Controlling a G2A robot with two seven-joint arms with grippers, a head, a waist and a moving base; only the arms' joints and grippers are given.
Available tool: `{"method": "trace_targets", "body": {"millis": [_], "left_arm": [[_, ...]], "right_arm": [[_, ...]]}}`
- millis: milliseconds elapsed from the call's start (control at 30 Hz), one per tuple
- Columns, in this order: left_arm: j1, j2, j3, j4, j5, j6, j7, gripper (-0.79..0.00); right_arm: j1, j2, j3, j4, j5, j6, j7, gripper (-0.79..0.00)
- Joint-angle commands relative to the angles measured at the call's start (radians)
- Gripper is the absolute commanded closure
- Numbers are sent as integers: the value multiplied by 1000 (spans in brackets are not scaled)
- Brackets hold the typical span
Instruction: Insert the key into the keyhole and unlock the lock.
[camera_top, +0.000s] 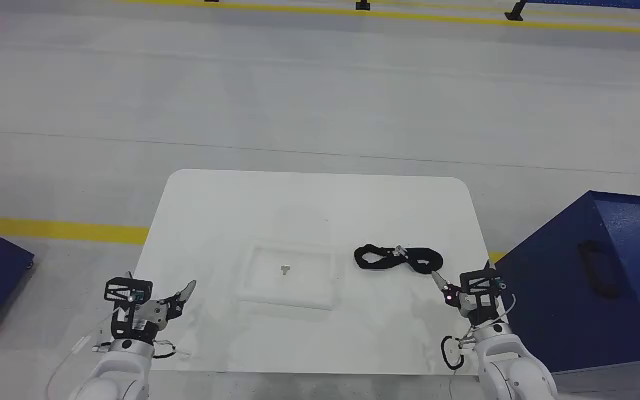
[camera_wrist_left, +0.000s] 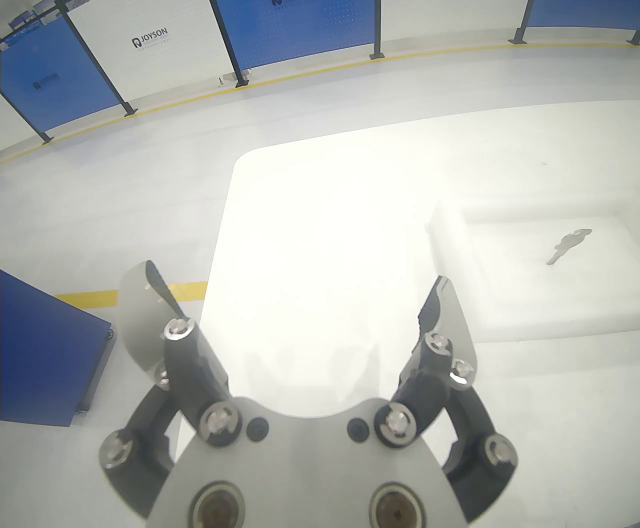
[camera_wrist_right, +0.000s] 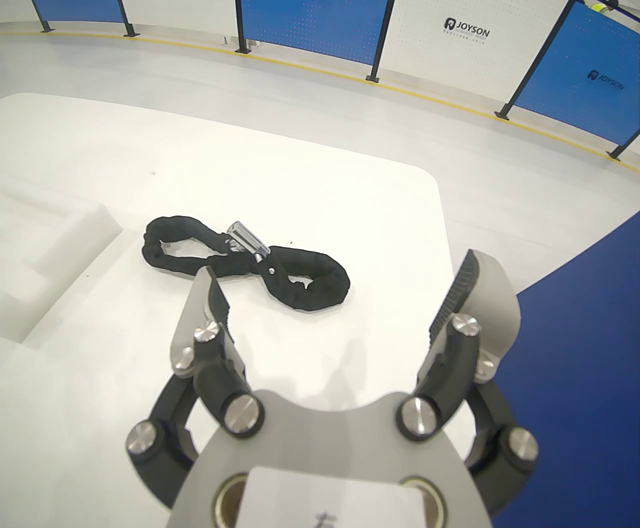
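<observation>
Hovering empty, jaws spread wide: left gripper (camera_wrist_left: 296, 277), right gripper (camera_wrist_right: 340, 267) — key (camera_wrist_left: 570, 246) is lying flat in the foam tray (camera_wrist_left: 525, 325), so a low pinch on its head is looking wisest.

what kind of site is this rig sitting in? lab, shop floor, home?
Probably an indoor robot test hall, not a home: a pale floor with a yellow line, blue and white partition panels on black stands fencing it, and one white table.
</observation>
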Motion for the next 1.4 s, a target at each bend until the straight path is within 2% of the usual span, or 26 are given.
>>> {"method": "trace_targets", "body": {"millis": [0,300,367,533,633,767,833,933,1033,1367], "left_arm": [[0,0,0,0,0,0,0,-784],[-1,1,1,1,8,-7,-11,-785],[-26,6,3,-18,39,-68,-104,-785],[-93,15,4,-149,-46,-251,-327,-785],[-185,15,48,-166,-195,-357,-471,-785],[-397,14,163,-92,-436,-506,-739,-785],[-512,9,232,-17,-525,-533,-847,-785],[-640,-2,331,84,-627,-538,-943,-785],[-729,-15,403,177,-669,-525,-959,-785],[-736,-16,410,185,-674,-524,-956,-785]], "right_arm": [[0,0,0,0,0,0,0,-784],[0,0,0,0,0,0,0,-785],[0,0,0,0,0,0,0,-785],[0,0,0,0,0,0,0,-785],[0,0,0,0,0,0,0,-785],[0,0,0,0,0,0,0,-785],[0,0,0,0,0,0,0,-785],[0,0,0,0,0,0,0,-785],[0,0,0,0,0,0,0,-785],[0,0,0,0,0,0,0,-785]]}}
